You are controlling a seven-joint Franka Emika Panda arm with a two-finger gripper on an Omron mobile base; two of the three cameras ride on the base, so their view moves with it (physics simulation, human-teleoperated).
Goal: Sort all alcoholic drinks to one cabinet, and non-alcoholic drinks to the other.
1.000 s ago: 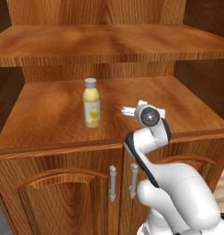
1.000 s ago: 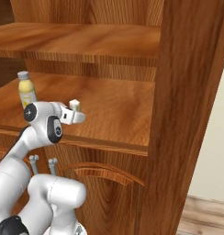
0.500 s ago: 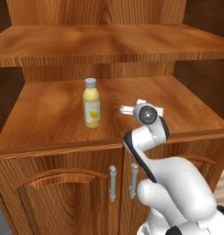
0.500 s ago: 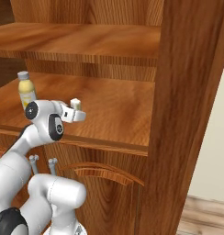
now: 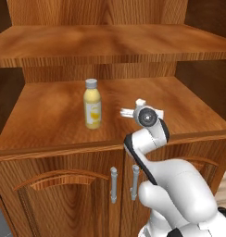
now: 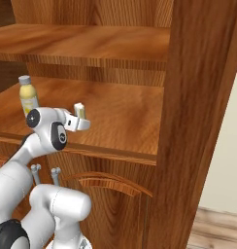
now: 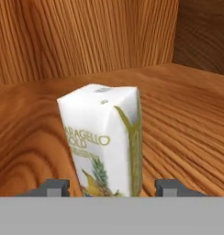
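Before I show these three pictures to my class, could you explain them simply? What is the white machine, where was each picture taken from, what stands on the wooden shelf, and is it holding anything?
The white machine is a robot arm with a two-finger gripper at its end. Two pictures come from cameras behind the arm, one to its left, one to its right. The third looks out from the hand itself, so the two small dark tips at its bottom are the fingertips.

The arm reaches into a brown wooden cabinet. On its lower shelf board stands a yellow juice bottle with a grey cap. To its right, a small cream carton stands upright on the same board. The fingertips sit apart on either side of the carton with gaps showing, so the jaws look open, not gripping it.
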